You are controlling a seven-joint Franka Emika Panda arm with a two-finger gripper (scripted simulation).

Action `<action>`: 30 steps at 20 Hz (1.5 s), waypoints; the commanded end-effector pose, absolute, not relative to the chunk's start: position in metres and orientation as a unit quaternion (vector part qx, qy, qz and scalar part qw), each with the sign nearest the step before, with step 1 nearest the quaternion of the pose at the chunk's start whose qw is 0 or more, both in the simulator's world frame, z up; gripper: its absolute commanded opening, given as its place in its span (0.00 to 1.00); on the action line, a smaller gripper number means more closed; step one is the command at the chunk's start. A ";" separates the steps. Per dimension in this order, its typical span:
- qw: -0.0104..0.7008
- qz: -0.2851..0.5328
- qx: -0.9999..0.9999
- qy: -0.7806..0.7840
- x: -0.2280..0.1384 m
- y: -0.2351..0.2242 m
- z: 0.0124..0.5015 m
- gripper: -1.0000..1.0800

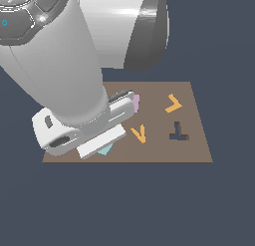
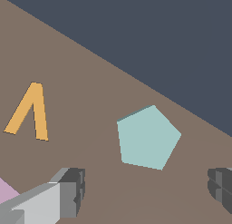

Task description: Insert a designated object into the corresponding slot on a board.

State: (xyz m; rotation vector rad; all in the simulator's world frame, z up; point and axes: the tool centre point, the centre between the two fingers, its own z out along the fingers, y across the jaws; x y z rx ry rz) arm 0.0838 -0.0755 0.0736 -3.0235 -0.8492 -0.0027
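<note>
The pale teal five-sided block (image 2: 147, 137) lies flat on the brown board (image 2: 90, 105), near the board's edge. In the exterior view only a sliver of the block (image 1: 105, 150) shows under my hand, near the board's (image 1: 194, 140) front edge. My gripper (image 2: 147, 191) is open above the board, with one fingertip (image 2: 72, 187) on each side and the block just beyond the gap between them, not touched. In the exterior view the gripper is visible at the end of the arm. The polygon slot is not in view.
Two orange V pieces (image 1: 139, 134) (image 1: 173, 104) lie on the board, one also in the wrist view (image 2: 29, 113). A pink rectangle (image 1: 136, 103) sits beside the hand. A dark T-shaped cutout (image 1: 178, 132) lies at the exterior view's right. The arm covers the board's left part.
</note>
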 end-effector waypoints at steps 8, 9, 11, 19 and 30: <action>0.000 0.000 -0.946 -0.323 0.104 -0.074 0.052 0.96; 0.000 0.000 -0.946 -0.325 0.104 -0.074 0.051 0.96; 0.000 0.000 -0.945 -0.328 0.106 -0.074 0.050 0.96; 0.000 0.000 -0.944 -0.329 0.106 -0.074 0.040 0.96; 0.000 0.000 -0.944 -0.329 0.106 -0.074 0.030 0.00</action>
